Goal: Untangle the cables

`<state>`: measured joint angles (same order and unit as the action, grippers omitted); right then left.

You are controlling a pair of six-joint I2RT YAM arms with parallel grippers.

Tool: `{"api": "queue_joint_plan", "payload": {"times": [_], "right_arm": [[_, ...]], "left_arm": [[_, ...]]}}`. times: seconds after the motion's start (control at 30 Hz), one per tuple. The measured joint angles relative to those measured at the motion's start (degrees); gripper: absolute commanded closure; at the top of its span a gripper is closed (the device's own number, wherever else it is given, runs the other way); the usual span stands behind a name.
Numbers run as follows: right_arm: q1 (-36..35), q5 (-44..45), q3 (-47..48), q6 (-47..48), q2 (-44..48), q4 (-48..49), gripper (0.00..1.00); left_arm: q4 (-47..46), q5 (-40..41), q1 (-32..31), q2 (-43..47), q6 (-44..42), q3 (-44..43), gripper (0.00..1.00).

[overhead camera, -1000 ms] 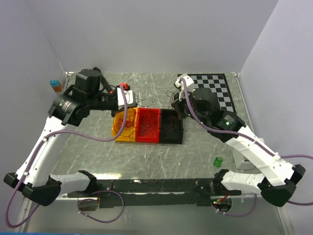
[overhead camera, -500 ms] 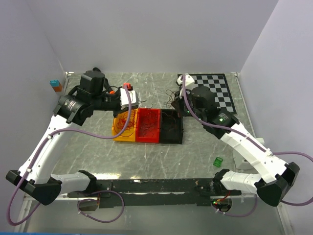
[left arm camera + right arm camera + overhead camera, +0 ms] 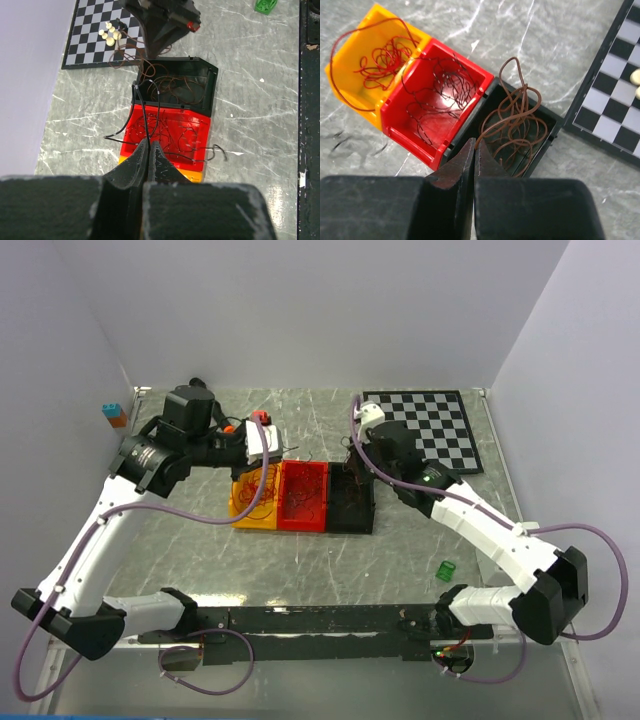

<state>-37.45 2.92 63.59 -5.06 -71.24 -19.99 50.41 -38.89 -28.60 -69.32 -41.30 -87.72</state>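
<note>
**Q:** What do the wrist views add to the top view?

**A:** Right wrist view: red cables (image 3: pixel 385 57) in the yellow bin (image 3: pixel 357 111), black cables (image 3: pixel 447 85) in the red bin (image 3: pixel 410 135), brown cables (image 3: pixel 517 112) in the black bin (image 3: pixel 551 131). The 3 bins touch in 1 row. Left wrist view: 1 black strand (image 3: pixel 145 120) rising from the red bin.

**Q:** And the claws?

**A:** Left gripper (image 3: pixel 149 146): jaws fully closed, pinching that black strand. Right gripper (image 3: pixel 473 145): jaws fully closed, brown cables pinched at its tips.

Both arms (image 3: pixel 80 550) are white-shelled links with bulky black joints (image 3: pixel 150 462), each trailed by a looping purple hose (image 3: pixel 205 523).
</note>
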Motion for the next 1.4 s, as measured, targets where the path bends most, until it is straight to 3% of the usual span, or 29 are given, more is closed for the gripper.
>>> {"api": "queue_joint_plan", "payload": {"times": [0.57,0.6,0.67,0.8,0.87,1.07,1.4], "right_arm": [[0.1,-0.2,-10.1,-15.4,-10.7,2.3,1.0],[0.1,-0.2,-10.0,-16.0,-11.2,2.3,0.97],[0.1,0.2,-10.0,-17.0,-11.7,2.3,0.82],[0.2,1.1,-9.8,-18.8,-11.7,2.3,0.37],[0.4,0.9,-9.4,-19.5,-11.7,2.2,0.29],[0.6,-0.6,-9.4,-20.5,-8.4,1.7,0.27],[0.7,-0.8,-9.7,-21.6,8.6,1.5,0.3]], "left_arm": [[-11.4,4.0,0.0,0.3,7.6,6.1,0.99],[-12.7,4.6,0.0,0.2,8.0,6.4,0.99],[-14.8,5.9,0.0,0.0,8.7,7.2,0.99],[-18.5,8.6,0.0,-2.0,10.4,8.5,0.99],[-19.7,9.7,0.0,-3.8,10.9,8.9,0.99],[-22.4,11.9,0.0,-8.1,12.3,11.3,0.99],[-26.6,12.4,0.0,-11.6,12.9,12.7,0.98]]}}
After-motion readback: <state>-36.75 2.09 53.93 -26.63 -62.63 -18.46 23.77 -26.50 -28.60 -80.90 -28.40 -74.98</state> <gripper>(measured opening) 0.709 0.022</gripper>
